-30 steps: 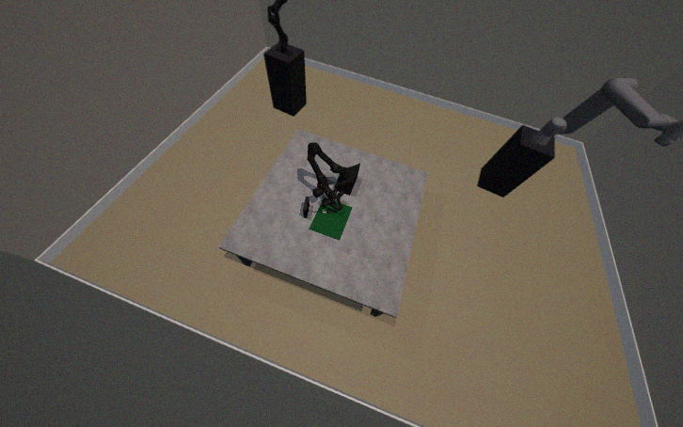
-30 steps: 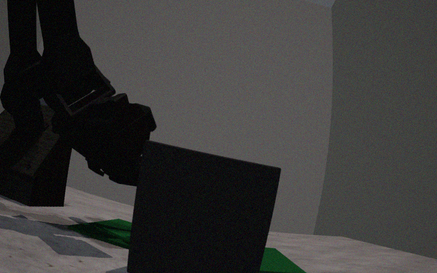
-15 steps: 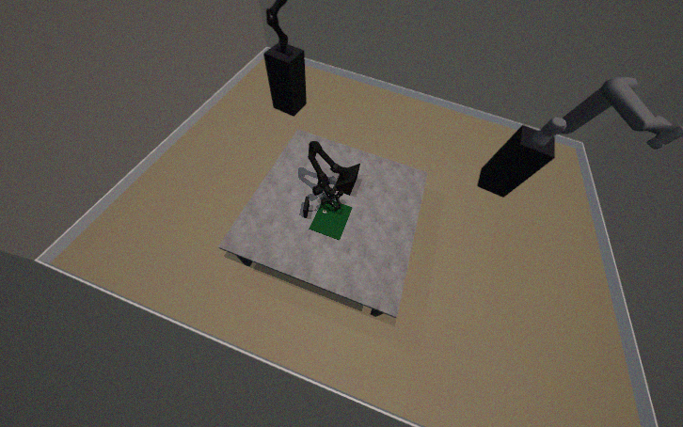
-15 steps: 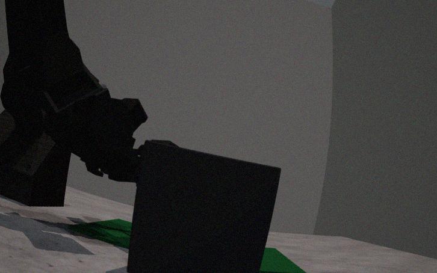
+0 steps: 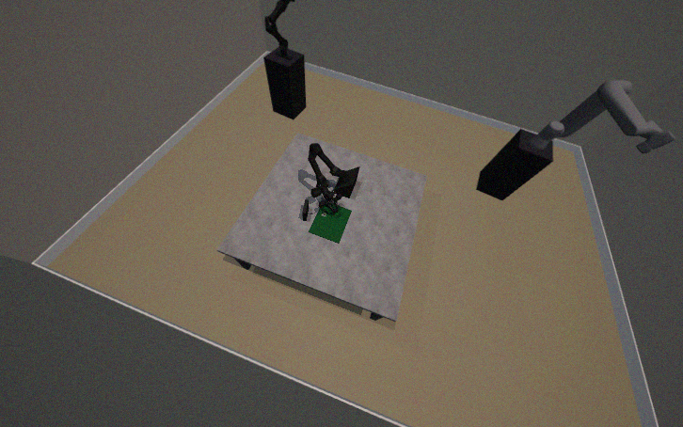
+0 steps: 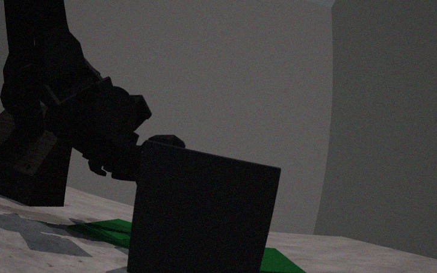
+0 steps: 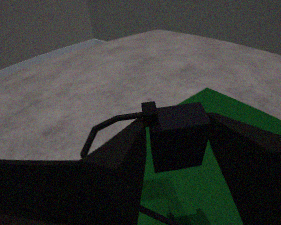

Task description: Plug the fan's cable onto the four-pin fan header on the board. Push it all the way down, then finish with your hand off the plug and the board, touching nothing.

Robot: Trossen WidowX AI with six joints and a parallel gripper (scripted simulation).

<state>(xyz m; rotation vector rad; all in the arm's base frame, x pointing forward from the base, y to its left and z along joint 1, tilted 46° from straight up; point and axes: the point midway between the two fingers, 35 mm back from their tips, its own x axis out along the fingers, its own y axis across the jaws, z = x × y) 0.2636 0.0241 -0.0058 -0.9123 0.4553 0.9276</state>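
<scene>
Left of the green board (image 5: 329,227) (image 6: 283,263) (image 7: 177,191), a dark upright block (image 5: 305,210) (image 6: 203,210) stands on the table (image 5: 371,254). Over the board's edge, the gripper (image 5: 330,209) (image 7: 175,123) clamps the black plug (image 7: 180,136), its cable (image 7: 106,123) curving off leftward in the wrist view.

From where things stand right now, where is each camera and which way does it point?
Top: high above, looking down at an angle on the table; the whole working arm shows.
Exterior: low beside the table, looking across it; part of the arm shows left of a dark panel.
Wrist: on the arm, looking out past its jaws at the dark plug.
All three share the green board.
</scene>
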